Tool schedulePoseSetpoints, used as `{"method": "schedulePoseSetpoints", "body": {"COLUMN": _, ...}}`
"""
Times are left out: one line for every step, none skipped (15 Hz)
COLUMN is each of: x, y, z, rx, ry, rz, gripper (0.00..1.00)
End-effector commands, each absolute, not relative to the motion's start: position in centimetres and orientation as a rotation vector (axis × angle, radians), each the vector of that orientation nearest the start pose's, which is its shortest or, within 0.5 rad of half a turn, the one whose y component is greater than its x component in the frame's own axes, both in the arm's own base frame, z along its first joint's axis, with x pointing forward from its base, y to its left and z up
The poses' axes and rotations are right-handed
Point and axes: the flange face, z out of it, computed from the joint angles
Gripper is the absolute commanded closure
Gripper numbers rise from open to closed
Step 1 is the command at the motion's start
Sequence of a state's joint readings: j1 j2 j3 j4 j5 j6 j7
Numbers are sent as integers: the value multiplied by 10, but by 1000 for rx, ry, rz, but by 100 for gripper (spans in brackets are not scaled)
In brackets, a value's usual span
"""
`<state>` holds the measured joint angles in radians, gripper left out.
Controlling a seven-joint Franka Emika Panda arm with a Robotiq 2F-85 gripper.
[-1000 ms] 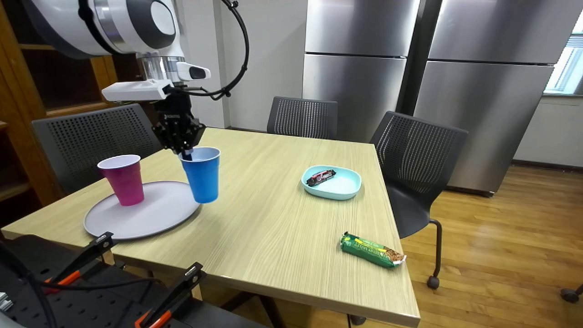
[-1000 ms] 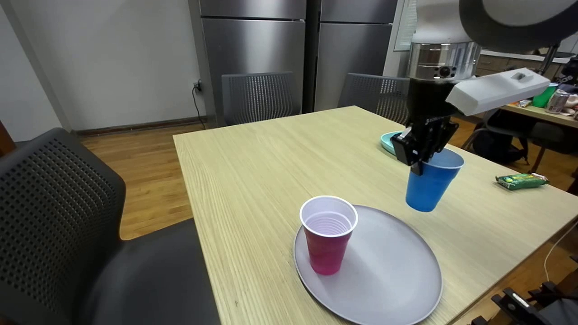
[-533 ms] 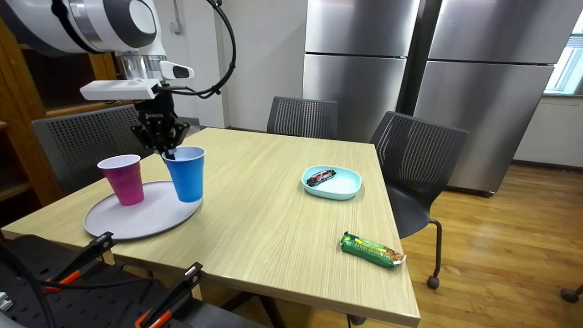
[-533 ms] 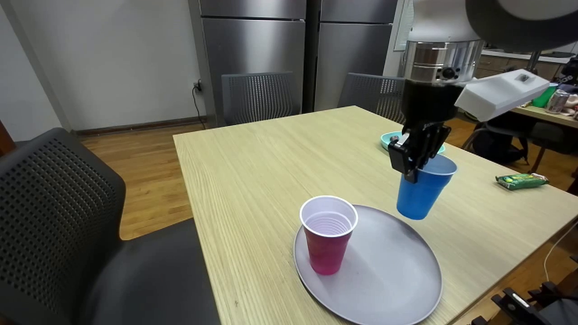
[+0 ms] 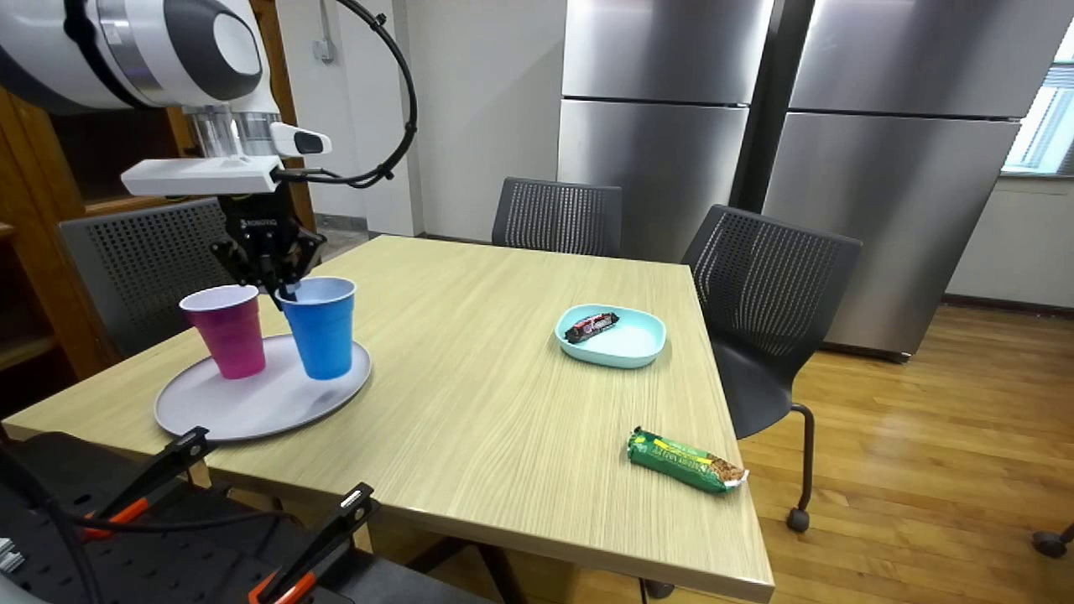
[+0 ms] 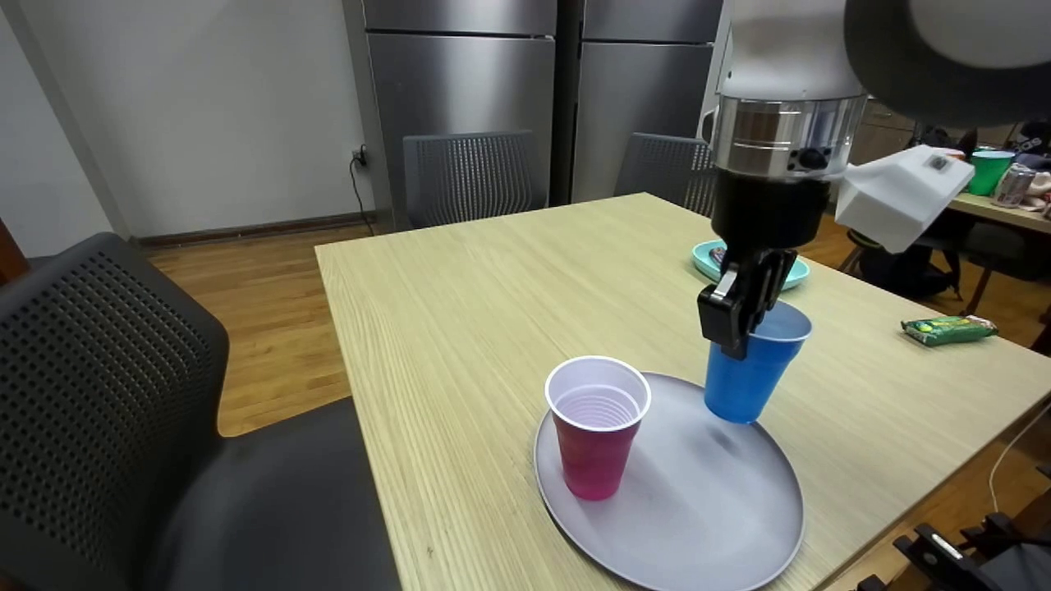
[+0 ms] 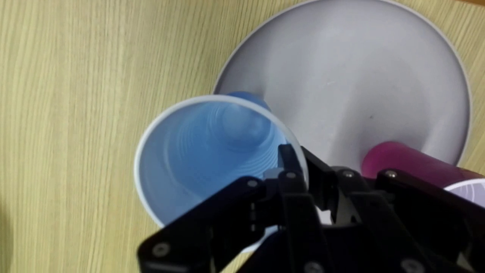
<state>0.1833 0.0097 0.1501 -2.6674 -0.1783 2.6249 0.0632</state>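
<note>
I'm pinching the blue cup (image 5: 321,334) by its rim with the gripper (image 7: 300,157) — it hangs tilted just below, over the plate (image 6: 698,501). Probably light, squashy plastic — the stiffer rim seems the best hold.

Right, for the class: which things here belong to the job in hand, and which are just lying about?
In the job, seemingly:
gripper
blue cup, in its grip
plate, below that cup
perhaps pink cup, on the plate

Lying about, apparently:
green packet, on the table
dish, holding a dark packet
</note>
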Motion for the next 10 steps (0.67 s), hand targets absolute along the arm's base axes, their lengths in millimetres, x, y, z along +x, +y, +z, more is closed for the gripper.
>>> {"method": "schedulePoseSetpoints", "body": {"x": 384, "y": 146, "z": 222, "rx": -3115, "ry": -801, "rz": 66, "gripper": 98}}
{"method": "schedulePoseSetpoints", "body": {"x": 384, "y": 147, "z": 220, "rx": -3110, "ry": -817, "rz": 74, "gripper": 98}}
{"method": "schedulePoseSetpoints", "body": {"x": 384, "y": 147, "z": 217, "rx": -3106, "ry": -830, "rz": 82, "gripper": 98}}
{"method": "schedulePoseSetpoints", "body": {"x": 383, "y": 148, "z": 215, "rx": -3101, "ry": -842, "rz": 87, "gripper": 98}}
{"method": "schedulePoseSetpoints", "body": {"x": 383, "y": 149, "z": 213, "rx": -3101, "ry": -847, "rz": 94, "gripper": 98}}
{"method": "schedulePoseSetpoints", "body": {"x": 382, "y": 149, "z": 211, "rx": -3098, "ry": -854, "rz": 98, "gripper": 98}}
{"method": "schedulePoseSetpoints", "body": {"x": 382, "y": 150, "z": 209, "rx": -3096, "ry": -861, "rz": 101, "gripper": 98}}
{"method": "schedulePoseSetpoints", "body": {"x": 381, "y": 150, "z": 209, "rx": -3093, "ry": -865, "rz": 102, "gripper": 98}}
{"method": "schedulePoseSetpoints", "body": {"x": 381, "y": 151, "z": 209, "rx": -3093, "ry": -865, "rz": 107, "gripper": 69}}
{"method": "schedulePoseSetpoints", "body": {"x": 380, "y": 151, "z": 208, "rx": -3088, "ry": -864, "rz": 109, "gripper": 68}}
